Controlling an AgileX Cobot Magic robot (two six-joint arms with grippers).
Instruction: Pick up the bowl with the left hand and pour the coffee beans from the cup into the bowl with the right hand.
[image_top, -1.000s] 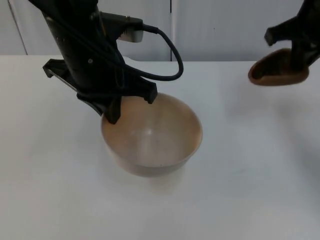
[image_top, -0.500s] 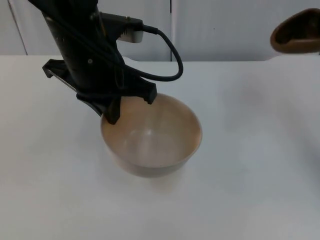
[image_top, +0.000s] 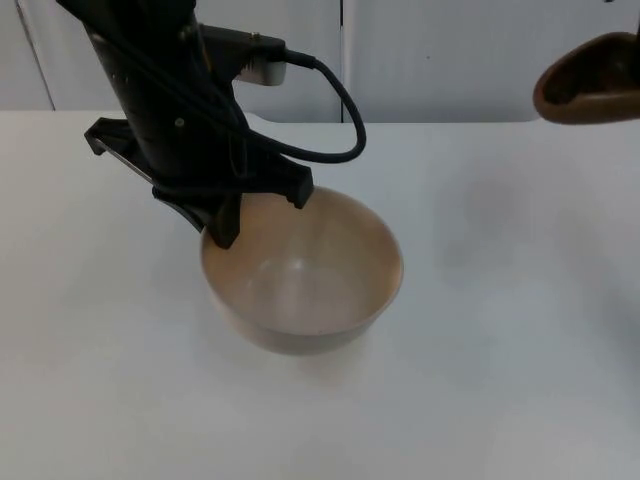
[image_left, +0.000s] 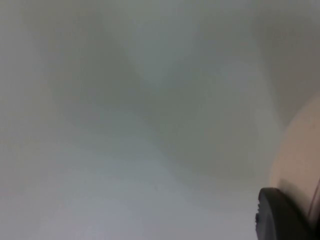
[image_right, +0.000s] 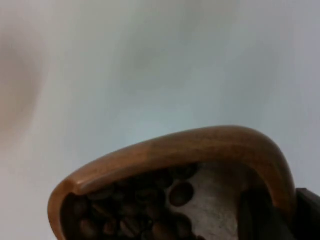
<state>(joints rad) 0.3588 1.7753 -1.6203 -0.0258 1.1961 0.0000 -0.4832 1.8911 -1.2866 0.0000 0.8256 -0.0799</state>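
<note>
The beige bowl (image_top: 305, 275) is at the table's middle, and its inside looks bare. My left gripper (image_top: 228, 222) is shut on the bowl's left rim. In the left wrist view one black fingertip (image_left: 279, 216) lies against the bowl's pale wall (image_left: 300, 150). The brown wooden cup (image_top: 588, 78) hangs high at the far right, well apart from the bowl. In the right wrist view the cup's rim (image_right: 190, 147) is close up, with coffee beans (image_right: 135, 210) inside. My right gripper (image_right: 275, 215) is shut on the cup's wall, one finger inside and one outside.
The white table (image_top: 500, 330) spreads out around the bowl. The grey partition wall (image_top: 440, 50) closes off the far edge behind both arms.
The right arm has raised the held cup higher at the right, up toward the far right corner. The bowl and the left arm have stayed put.
</note>
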